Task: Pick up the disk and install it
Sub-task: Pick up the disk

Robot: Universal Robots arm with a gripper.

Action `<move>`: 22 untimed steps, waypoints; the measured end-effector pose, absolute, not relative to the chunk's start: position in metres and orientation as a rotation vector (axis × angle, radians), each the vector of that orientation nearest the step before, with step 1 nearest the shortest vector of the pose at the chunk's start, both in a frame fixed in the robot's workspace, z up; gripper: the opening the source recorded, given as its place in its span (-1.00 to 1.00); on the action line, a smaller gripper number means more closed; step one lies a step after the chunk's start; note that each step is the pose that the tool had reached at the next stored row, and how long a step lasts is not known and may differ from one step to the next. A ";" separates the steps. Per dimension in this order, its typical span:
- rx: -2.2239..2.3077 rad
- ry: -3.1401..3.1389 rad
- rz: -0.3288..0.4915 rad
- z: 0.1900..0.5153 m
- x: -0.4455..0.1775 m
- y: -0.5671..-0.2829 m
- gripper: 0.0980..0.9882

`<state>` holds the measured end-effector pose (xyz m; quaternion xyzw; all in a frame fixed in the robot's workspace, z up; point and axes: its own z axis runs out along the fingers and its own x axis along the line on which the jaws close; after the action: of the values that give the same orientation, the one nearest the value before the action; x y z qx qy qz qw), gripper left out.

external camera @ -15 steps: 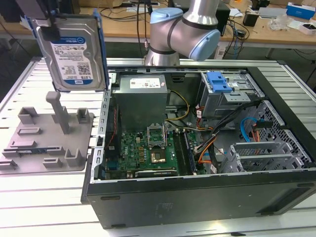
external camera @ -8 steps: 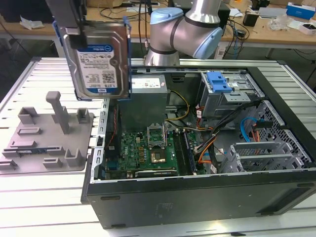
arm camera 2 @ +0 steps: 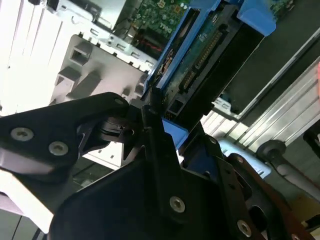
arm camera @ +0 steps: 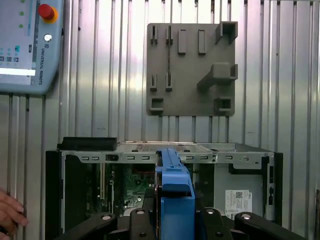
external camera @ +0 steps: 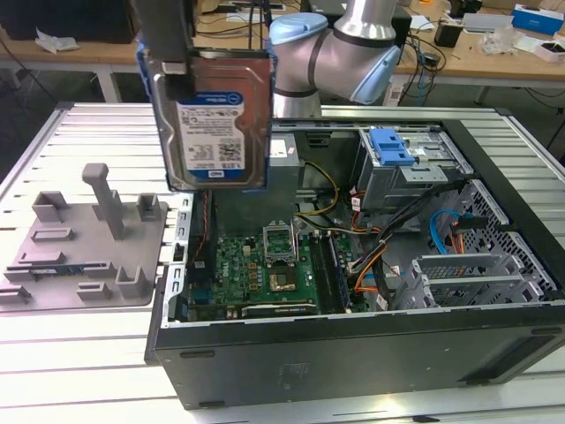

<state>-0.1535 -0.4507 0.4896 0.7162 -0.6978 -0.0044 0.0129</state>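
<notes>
Plainly, one disk (external camera: 216, 119) is off the table (external camera: 79, 371) and in the air, held upright with its white-and-blue label facing the exterior camera. In that view it sits at about eleven o'clock, in front of the far corner of the one open computer case (external camera: 353, 353) and above the green motherboard (external camera: 256, 274). The single gripper (external camera: 169, 55) comes down from twelve o'clock. Its jaws are closed tight on the disk's blue bracket, gripping it at the upper edge.

One grey fixture plate (external camera: 88, 256) lies on the table at nine o'clock from the case, just beside it. One small blue clip (external camera: 390, 146) sits on the drive cage, at about one o'clock within the case. One arm (external camera: 344, 53) rises behind the case.

The first wrist view sees the disk edge-on, a narrow blue strip between two black fingers (arm camera: 220, 222). It adds one teach pendant (arm camera: 25, 45), one person's hand (arm camera: 7, 212) and the grey power-supply box (arm camera: 240, 195) with its white sticker. The second wrist view gives the disk's connector edge and circuit-board underside, pinched close in the black fingers.
</notes>
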 end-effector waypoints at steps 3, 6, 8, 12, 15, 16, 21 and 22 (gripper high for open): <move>2.231 -2.174 -0.015 0.490 -0.136 -0.460 -0.40; 2.230 -2.173 -0.016 0.490 -0.122 -0.468 -0.40; 2.230 -2.173 -0.017 0.490 -0.113 -0.472 -0.40; 2.230 -2.172 -0.018 0.490 -0.097 -0.481 -0.40; 2.229 -2.172 -0.020 0.490 -0.080 -0.490 -0.40; 2.229 -2.172 -0.020 0.490 -0.077 -0.492 -0.40; 2.228 -2.171 -0.022 0.490 -0.054 -0.505 -0.40; 2.228 -2.170 -0.022 0.490 -0.050 -0.507 -0.40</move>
<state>-0.0502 -0.5067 0.4896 0.7161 -0.6977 -0.0072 0.0156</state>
